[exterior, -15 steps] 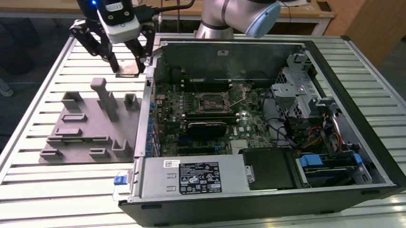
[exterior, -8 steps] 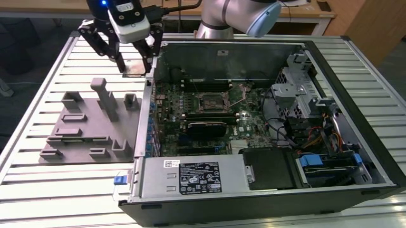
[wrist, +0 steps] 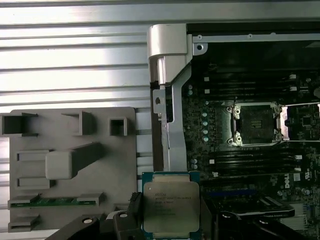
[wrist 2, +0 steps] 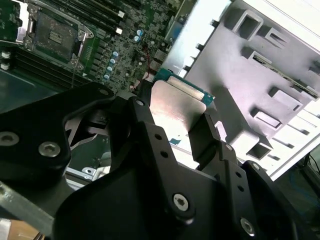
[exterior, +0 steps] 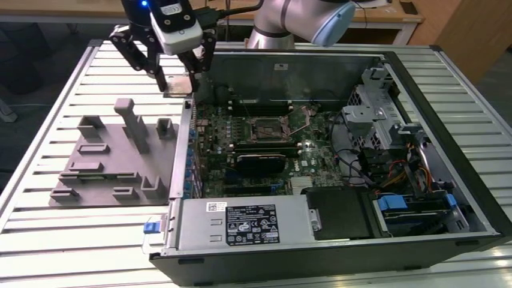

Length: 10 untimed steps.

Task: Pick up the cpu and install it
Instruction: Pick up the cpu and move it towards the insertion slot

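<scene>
Black two-fingered tool (wrist: 171, 222) clamped on small flat square silvery green-rimmed cpu (wrist: 171, 207), lower centre of first wrist view, held above ribbed metal bench (wrist: 75, 50) beside open computer case (wrist: 167, 45). Pickup done. Black square socket (wrist: 256, 125), frame right, looks empty; install remains.

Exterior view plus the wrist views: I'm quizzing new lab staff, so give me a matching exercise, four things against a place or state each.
Things:
1. cpu
2. socket
3. grey tray
4. power supply

Places or states:
A. open and empty on the motherboard
B. on the slatted table beside the case
C. clamped between the fingers
D. inside the case, white label facing up

Pairs: 1-C, 2-A, 3-B, 4-D.
</scene>
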{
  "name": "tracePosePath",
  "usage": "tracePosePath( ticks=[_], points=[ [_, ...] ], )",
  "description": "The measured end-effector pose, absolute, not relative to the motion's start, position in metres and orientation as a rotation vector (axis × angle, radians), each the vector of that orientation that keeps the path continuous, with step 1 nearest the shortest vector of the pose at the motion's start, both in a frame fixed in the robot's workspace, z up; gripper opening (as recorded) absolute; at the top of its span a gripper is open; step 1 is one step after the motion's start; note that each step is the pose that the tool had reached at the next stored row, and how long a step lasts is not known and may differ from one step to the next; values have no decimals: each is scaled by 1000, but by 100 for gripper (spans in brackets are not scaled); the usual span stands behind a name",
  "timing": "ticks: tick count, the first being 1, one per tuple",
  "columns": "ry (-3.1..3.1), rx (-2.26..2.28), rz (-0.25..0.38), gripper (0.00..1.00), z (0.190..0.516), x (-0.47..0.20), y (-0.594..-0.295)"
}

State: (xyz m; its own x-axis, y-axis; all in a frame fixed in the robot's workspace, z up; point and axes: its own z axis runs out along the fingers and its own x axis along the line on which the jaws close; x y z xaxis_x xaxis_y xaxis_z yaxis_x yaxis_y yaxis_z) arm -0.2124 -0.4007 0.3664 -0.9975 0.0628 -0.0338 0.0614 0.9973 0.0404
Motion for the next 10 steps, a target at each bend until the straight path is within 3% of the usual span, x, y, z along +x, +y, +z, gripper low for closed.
tracePosePath(
  ticks=[10],
  points=[
    [3105, 96, 61, 54, 366, -195, -401]
  ],
)
